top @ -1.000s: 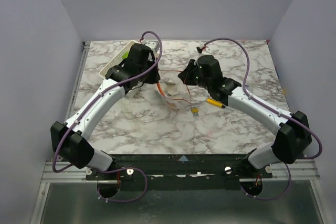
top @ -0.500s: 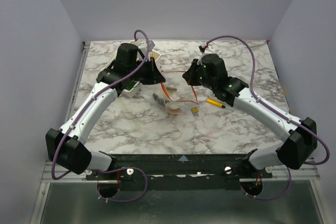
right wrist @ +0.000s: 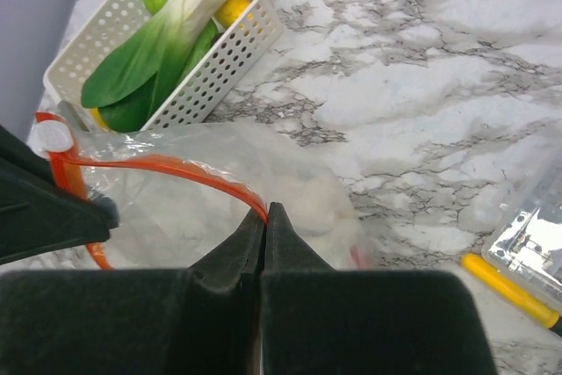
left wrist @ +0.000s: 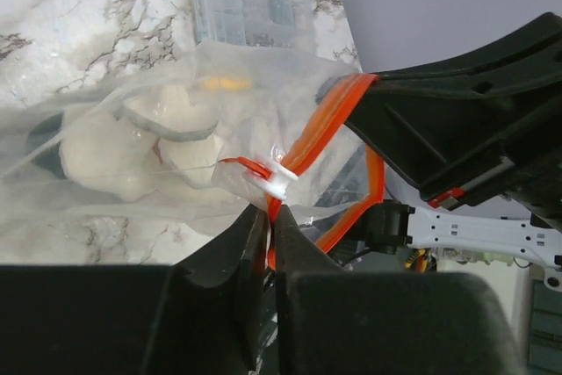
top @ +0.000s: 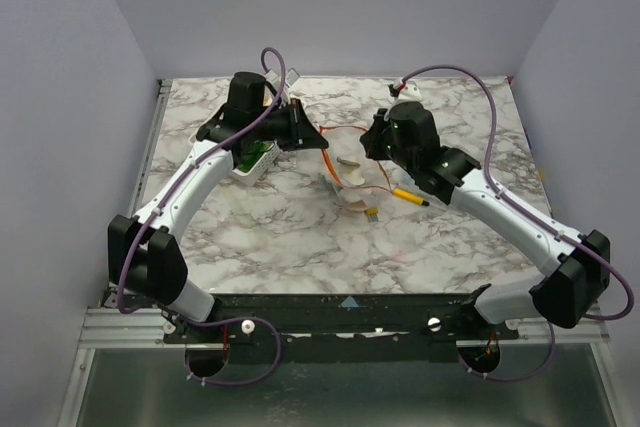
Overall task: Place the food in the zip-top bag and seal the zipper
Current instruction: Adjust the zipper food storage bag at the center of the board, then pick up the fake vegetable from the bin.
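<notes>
- The left tool [top: 318,139] swings toward 3 o'clock, further over the worktop [top: 300,247].
- The right tool [top: 372,143] backs toward 3 o'clock.
- The zip-top bag [top: 348,185] shifts the same way, its zipper [top: 345,130] still stretched between them.

Overhead view of a marbled surface [top: 300,237]. Two black-and-white arms reach in from 7 and 5 o'clock. The left pincer [top: 303,137], at 11 o'clock, and the right pincer [top: 374,144], at 1 o'clock, each meet one end of an orange-red zipper [top: 337,130] strung between them. A clear zip-top bag [top: 345,187] sags toward 6 o'clock, with pale food [top: 348,162] inside. A white lattice basket [top: 258,165] sits at 10 o'clock, and a yellow marker pen [top: 409,194] at 3 o'clock.
</notes>
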You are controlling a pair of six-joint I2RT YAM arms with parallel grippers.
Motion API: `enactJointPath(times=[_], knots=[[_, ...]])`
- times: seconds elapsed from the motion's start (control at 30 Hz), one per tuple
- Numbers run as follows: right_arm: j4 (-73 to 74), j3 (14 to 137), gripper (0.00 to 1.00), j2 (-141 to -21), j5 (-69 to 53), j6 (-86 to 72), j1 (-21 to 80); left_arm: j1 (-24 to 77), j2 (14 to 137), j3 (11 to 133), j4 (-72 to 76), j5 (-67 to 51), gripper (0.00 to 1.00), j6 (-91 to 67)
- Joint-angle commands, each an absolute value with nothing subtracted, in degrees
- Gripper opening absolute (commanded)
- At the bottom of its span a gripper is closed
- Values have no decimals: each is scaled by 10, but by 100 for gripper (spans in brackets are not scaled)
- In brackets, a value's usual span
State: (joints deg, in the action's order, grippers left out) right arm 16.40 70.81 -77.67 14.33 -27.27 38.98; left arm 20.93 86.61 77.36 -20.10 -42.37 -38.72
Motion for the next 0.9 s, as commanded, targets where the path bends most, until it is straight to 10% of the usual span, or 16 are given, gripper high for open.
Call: enactJointPath(times=[0.0, 0.37, 0.67, 0.87], knots=[[150, 732, 1, -814, 170, -256, 387, 200, 871, 829, -225, -412, 4, -361], [193, 886, 1, -910, 196, -197, 334, 183, 899, 942, -311, -340, 57, -297], [185, 956, 1, -993, 186, -156, 316, 114, 876, 925, -337, -279, 85, -246], [159, 927, 1, -1009, 160, -147, 314, 112, 962, 991, -387, -67, 87, -141]])
